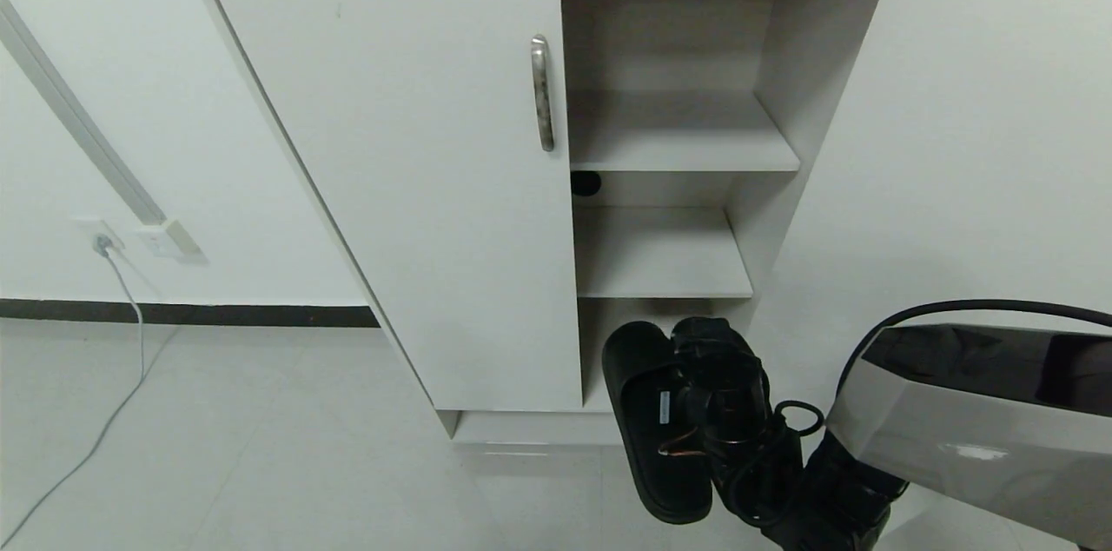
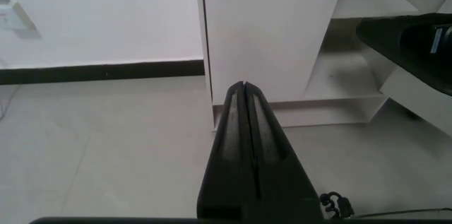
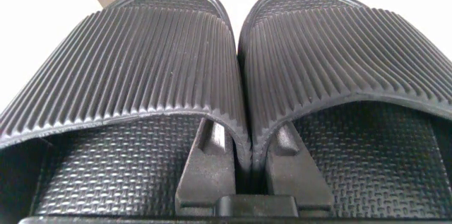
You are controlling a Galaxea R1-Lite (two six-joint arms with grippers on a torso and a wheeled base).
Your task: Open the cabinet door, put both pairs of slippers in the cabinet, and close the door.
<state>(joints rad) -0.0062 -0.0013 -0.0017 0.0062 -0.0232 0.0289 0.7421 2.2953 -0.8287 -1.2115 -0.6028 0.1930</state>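
Slippers (image 3: pixel 155 61), one black pair, are pinched side by side between the jaws of the right gripper (image 3: pixel 246 150). One finger lies under each ribbed strap, and the two inner edges are pressed together. The pair hangs tilted just before the lowest compartment of the cabinet (image 1: pixel 782 56), toes toward the opening, above the floor (image 1: pixel 261 447). The right door (image 1: pixel 956 142) stands open and the left door (image 1: pixel 408 186) is closed. The left gripper (image 2: pixel 243 93) has its jaws closed on nothing, low over the floor, pointing at the cabinet.
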